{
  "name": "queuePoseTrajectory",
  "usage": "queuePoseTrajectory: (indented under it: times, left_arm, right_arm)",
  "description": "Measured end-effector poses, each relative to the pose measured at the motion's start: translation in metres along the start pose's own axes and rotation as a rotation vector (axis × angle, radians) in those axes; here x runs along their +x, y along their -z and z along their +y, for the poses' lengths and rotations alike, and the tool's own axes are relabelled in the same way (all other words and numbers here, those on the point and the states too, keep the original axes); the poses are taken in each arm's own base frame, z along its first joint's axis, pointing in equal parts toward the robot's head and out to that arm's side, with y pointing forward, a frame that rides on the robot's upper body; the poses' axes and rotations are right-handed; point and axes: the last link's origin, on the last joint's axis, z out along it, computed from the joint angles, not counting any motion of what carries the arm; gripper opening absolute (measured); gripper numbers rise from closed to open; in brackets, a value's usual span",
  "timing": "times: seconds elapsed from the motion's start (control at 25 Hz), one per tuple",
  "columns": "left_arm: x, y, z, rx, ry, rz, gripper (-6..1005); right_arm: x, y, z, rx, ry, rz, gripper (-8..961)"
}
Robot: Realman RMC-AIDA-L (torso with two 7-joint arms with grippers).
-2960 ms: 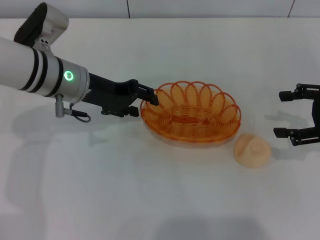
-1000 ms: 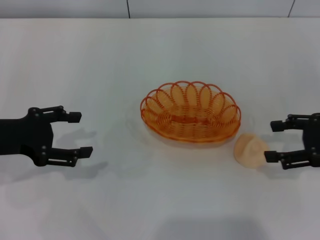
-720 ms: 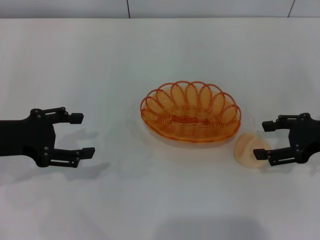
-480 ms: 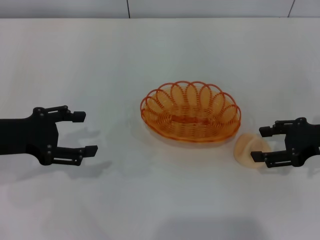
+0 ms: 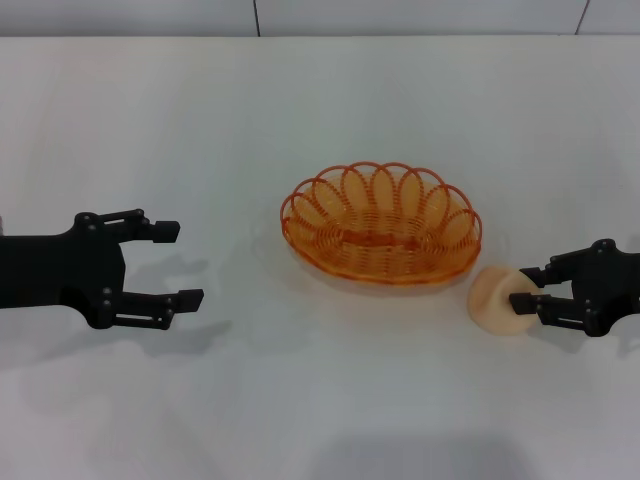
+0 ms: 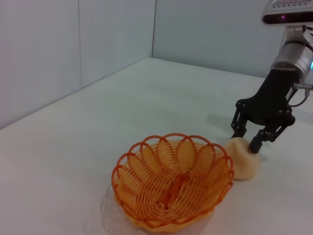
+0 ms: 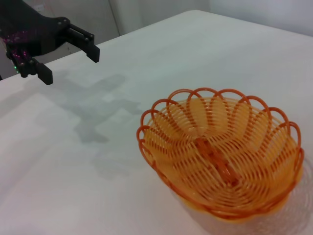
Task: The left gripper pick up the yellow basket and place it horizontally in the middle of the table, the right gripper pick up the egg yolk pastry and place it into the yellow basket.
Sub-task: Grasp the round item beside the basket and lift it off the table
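The yellow basket (image 5: 380, 226) lies lengthwise on the table (image 5: 320, 100) near its middle, and is empty. It also shows in the left wrist view (image 6: 172, 183) and the right wrist view (image 7: 222, 159). The egg yolk pastry (image 5: 494, 298) rests on the table just right of the basket's front end. My right gripper (image 5: 523, 286) is at the pastry's right side, fingers apart over its edge; the left wrist view shows the right gripper (image 6: 245, 141) down on top of the pastry (image 6: 244, 161). My left gripper (image 5: 182, 263) is open and empty, far left of the basket.
The white tabletop reaches to a pale wall at the back (image 5: 400, 15). Apart from the basket and the pastry, only the shadows of the arms lie on it.
The left arm let go of the basket and drew back to the left. The right gripper moved in onto the pastry's right side, and its fingers now stand closer together.
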Motion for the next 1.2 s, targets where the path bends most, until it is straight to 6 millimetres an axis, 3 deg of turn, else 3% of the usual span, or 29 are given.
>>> queuePoseTrajectory:
  times: [0.68, 0.92, 1.04, 1.2]
  left_arm:
    - [-0.001, -0.001, -0.001, 0.012, -0.003, -0.001, 893]
    - [-0.003, 0.001, 0.000, 0.016, -0.004, -0.003, 893]
    - [-0.003, 0.002, -0.001, 0.018, -0.006, -0.006, 893]
    - [-0.002, 0.002, -0.002, 0.022, -0.008, -0.007, 893]
  right_arm:
    - [-0.004, -0.001, 0.001, -0.014, 0.018, -0.001, 85]
    - [-0.016, 0.028, -0.005, 0.009, 0.038, -0.050, 50]
    - [-0.029, 0.053, -0.006, 0.010, 0.058, -0.117, 42]
    - [-0.050, 0.065, -0.002, -0.032, 0.093, -0.221, 41]
